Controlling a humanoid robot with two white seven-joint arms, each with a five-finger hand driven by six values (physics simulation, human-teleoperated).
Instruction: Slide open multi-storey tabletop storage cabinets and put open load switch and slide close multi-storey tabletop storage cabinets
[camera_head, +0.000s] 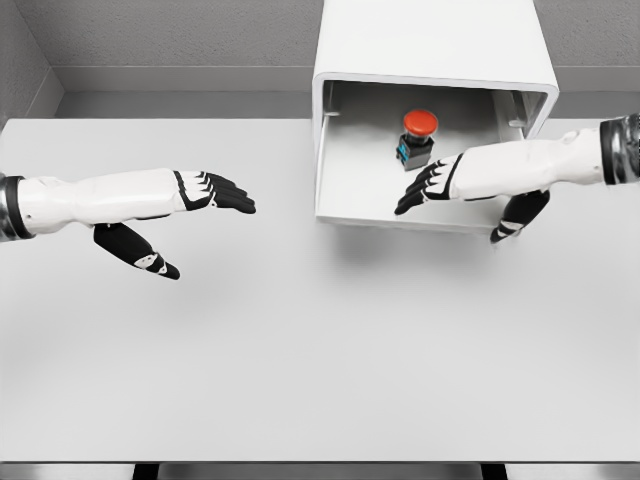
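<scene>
The table (300, 350), pale grey, fills most of the frame from left edge to right and down to the bottom, w/ a grey wall behind it at the top.

The storage cabinet (436, 45) sits upper right of centre, a white box w/ its drawer (350, 170) slid out toward the lower part of the frame, so the opening step looks done. The drawer's front lip is roughly mid-height in the picture; its floor is bare except for one item.

The left arm comes in from the left edge at mid-height; the left hand (200, 205) hangs over the open table, well apart from the cabinet, fingers stretched out flat and thumb dropped below, holding nothing.

The right arm enters from the right edge, upper right. The right hand (455, 185) is over the drawer's lower right part, fingers extended and pointing left, thumb hanging down past the drawer's front edge, empty as well.

The load switch (417, 138), small dark body w/ red mushroom cap, stands upright inside the drawer near the back, just above and slightly right of the right fingertips and not touching them. So placing appears done too.

What's left, by my read: push the drawer back in & shut the cabinet. Right hand is closest for that
</scene>
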